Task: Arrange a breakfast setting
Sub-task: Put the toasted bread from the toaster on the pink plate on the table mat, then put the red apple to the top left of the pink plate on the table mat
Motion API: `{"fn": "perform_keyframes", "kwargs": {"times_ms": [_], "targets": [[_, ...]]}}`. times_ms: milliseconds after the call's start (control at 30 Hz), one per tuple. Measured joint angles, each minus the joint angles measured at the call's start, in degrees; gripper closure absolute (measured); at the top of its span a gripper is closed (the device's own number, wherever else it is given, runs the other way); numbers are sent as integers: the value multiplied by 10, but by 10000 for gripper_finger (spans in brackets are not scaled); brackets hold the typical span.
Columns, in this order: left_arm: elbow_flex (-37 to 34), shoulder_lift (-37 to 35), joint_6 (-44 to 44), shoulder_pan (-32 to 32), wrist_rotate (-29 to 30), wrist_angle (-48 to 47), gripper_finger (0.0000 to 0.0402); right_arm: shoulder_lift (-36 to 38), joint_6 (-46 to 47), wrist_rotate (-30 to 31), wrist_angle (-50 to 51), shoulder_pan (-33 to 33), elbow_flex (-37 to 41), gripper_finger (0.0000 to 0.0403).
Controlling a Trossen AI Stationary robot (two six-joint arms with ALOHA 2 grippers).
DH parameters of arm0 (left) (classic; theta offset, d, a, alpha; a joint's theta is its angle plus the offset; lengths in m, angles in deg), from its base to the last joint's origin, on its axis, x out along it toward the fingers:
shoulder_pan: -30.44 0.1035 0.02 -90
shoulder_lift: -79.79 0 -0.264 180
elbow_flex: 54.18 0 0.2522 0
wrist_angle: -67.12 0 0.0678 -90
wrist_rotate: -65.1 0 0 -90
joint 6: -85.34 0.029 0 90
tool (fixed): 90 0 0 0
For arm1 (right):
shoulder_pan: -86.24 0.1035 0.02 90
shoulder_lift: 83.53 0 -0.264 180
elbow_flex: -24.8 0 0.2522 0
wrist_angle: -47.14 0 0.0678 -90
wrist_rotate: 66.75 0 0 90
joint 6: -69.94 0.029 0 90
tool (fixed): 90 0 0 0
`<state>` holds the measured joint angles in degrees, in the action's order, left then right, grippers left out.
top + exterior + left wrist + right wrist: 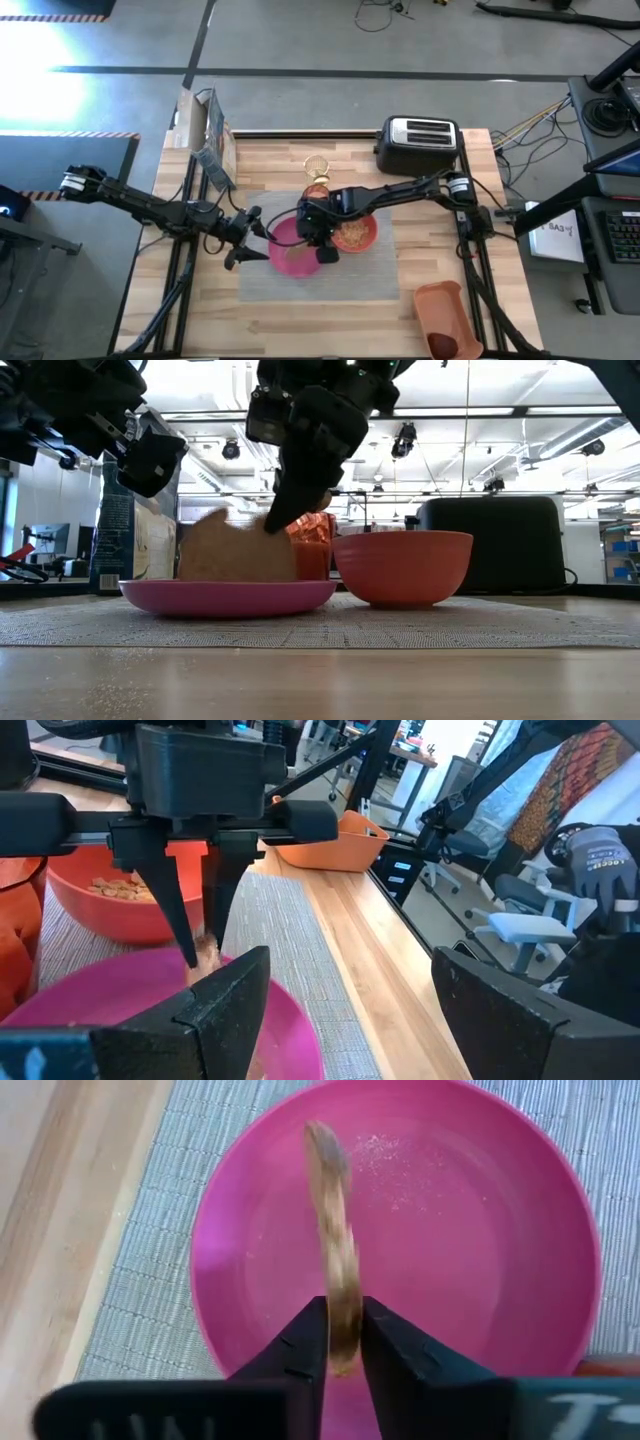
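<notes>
A slice of toast point(235, 550) stands on edge over the round pink plate point(285, 258), which lies on the grey woven placemat point(330, 285). My right gripper point(343, 1330) is above the plate, shut on the toast. My left gripper point(240, 250) is open and empty at the plate's left side, above the table. The orange bowl point(355, 236) with cereal stands on the mat right of the plate. The small orange cup point(318, 191) and the glass point(317, 165) stand behind them. The red apple point(441, 345) lies in the orange tray. I do not see the spoon. My right gripper pinches the toast's two flat faces between its two fingers at the upper edge point(345, 1342), near one corner point(272, 525). The fingers come from above, pointing down. The toast hangs upright, its lower edge point(230, 577) down behind the plate's rim; I cannot tell whether it touches the plate.
The black-and-silver toaster point(418, 145) stands at the far right of the table. The orange tray point(445, 310) lies at the near right corner. A cereal box point(208, 130) stands at the far left. Bare wood lies along the near edge.
</notes>
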<state>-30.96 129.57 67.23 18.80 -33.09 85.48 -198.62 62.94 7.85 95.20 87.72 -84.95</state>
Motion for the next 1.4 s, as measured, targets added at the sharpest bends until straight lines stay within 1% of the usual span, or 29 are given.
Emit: {"fn": "perform_keyframes", "kwargs": {"times_ms": [267,300,400,467,533,667,767,933,1067,1100,1233,1400], "targets": [[0,0,-7,0,0,2,139,0,-25,4,1,0,-15,276],[0,0,-7,0,0,2,139,0,-24,9,4,0,-19,267],[0,-1,-7,0,0,1,139,1,-20,56,37,0,-44,247],[0,-4,-7,0,0,1,139,2,-20,82,71,0,-71,240],[0,-7,-7,0,0,1,139,5,-20,95,107,0,-101,237],[0,-10,-6,0,1,0,139,8,-19,95,185,0,-168,238],[0,-10,-6,0,1,0,139,18,12,95,260,4,-207,243],[0,-12,-1,1,1,0,139,44,122,96,404,21,-225,253],[0,-21,5,9,2,1,139,76,238,96,480,58,-198,259],[0,-24,6,12,2,0,139,88,271,105,488,72,-187,259],[0,-35,6,18,11,0,139,141,393,188,495,150,-122,256],[0,-48,12,25,50,14,139,213,604,284,494,245,-31,255]]}}
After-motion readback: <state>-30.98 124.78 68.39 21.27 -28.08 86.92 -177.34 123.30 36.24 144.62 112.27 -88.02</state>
